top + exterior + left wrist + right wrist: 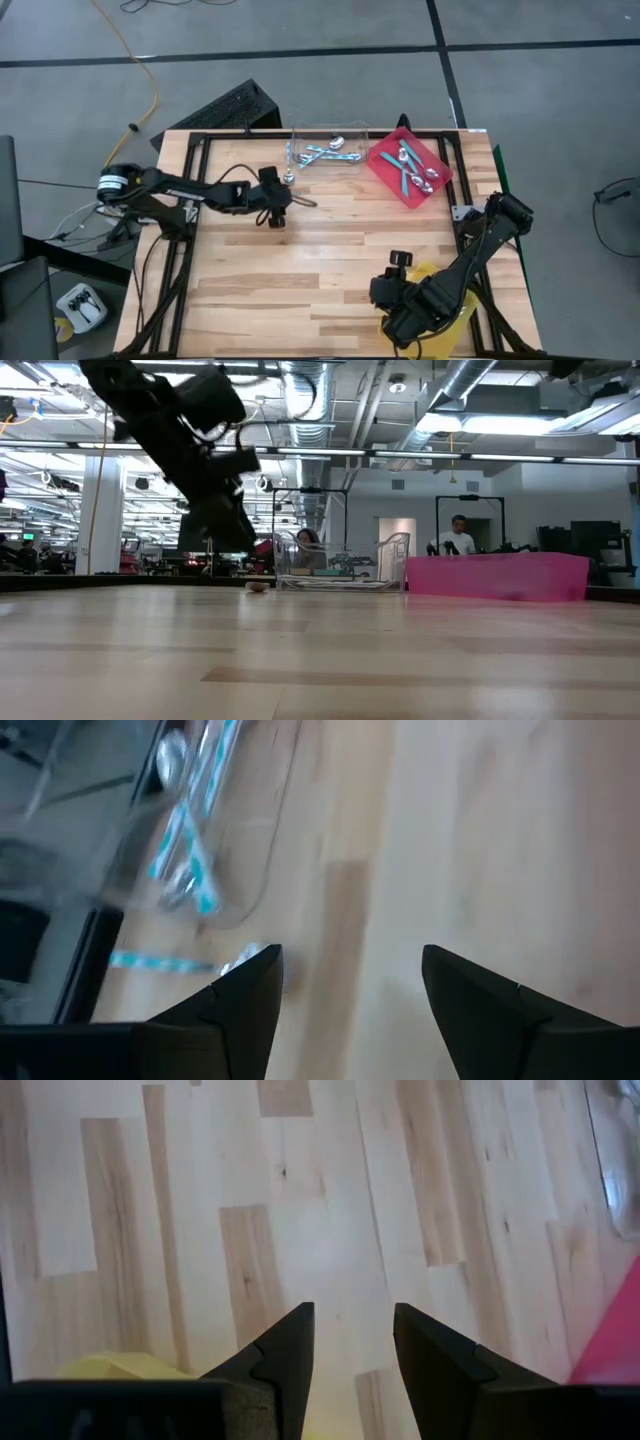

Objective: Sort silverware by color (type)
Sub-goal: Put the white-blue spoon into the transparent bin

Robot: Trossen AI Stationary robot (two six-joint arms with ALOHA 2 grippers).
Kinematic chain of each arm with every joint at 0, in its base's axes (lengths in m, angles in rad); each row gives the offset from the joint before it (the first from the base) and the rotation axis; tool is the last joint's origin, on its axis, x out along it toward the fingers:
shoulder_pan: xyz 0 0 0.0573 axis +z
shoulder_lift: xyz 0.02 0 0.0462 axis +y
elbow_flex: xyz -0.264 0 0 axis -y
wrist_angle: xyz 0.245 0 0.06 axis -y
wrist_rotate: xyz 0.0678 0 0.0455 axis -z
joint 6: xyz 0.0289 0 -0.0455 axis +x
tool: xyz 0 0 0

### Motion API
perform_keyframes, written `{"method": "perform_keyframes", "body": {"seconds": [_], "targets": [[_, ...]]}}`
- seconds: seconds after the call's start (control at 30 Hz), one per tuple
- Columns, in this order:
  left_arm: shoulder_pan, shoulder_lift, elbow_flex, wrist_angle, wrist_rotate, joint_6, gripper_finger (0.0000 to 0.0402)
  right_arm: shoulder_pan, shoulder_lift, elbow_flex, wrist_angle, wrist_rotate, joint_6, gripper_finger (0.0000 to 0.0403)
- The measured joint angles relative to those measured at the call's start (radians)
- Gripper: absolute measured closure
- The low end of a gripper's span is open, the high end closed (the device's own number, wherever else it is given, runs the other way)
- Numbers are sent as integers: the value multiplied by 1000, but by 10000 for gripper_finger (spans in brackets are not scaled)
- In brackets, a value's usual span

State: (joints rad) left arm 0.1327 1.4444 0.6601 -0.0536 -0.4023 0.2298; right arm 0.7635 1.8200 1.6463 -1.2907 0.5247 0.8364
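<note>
**Operator:** Report the condition of each pincer.

**Technician:** The left pincer [277,212] hung over the bench near its far-left part, fingers spread wide and empty. Just beyond it one light-blue spoon [175,962] lay loose on the wood, beside the clear tray [352,131]. The right pincer [352,1345] waited near the front-right edge over the yellow tray [428,272], fingers parted and holding nothing.

**Operator:** Where was the silverware?

**Technician:** Several light-blue spoons [322,153] lay in the clear tray; the teal spoons [412,170] lay in the red tray [385,172]. No orange-handled pieces could be made out.

**Operator:** Handling characteristics?

**Technician:** Judged light and stiff. The metal bowl is probably slippery and rounded, so grip on the thin plastic handle, near its middle, across the narrow width. The piece lay flat — the fingertips would need to reach almost to the wood, and a shallow grasp could let it pivot.

**Operator:** Surface and surroundings?

**Technician:** The bench [330,260] was pale butcher-block wood, level, in a black frame. Beyond it — an open workshop with ceiling ducts, and a person [459,536] standing far behind.
</note>
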Motion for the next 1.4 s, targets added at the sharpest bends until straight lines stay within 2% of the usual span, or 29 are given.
{"method": "perform_keyframes", "body": {"seconds": [0.3, 0.5, 0.77, 0.93, 1.17, 1.23, 1.4], "targets": [[174, 94, 0, 67, 41, 173, 178, -4, 0, 0, 0, 1, -8, 241], [217, 187, 0, 158, 109, 193, 178, -11, 0, 0, 1, 20, -8, 241], [213, 299, 6, 227, -7, 207, 184, -13, 0, 0, 34, 28, -8, 241], [213, 304, 6, 221, -6, 183, 238, -13, 0, 0, 59, 30, -7, 241], [214, 307, 3, 206, 8, 149, 377, -13, 0, 0, 97, 30, -7, 241], [216, 307, 3, 202, -20, 134, 391, -13, 0, 0, 111, 30, -7, 241], [215, 297, 3, 139, -68, 71, 398, -11, 0, 0, 134, 30, -7, 241]]}}
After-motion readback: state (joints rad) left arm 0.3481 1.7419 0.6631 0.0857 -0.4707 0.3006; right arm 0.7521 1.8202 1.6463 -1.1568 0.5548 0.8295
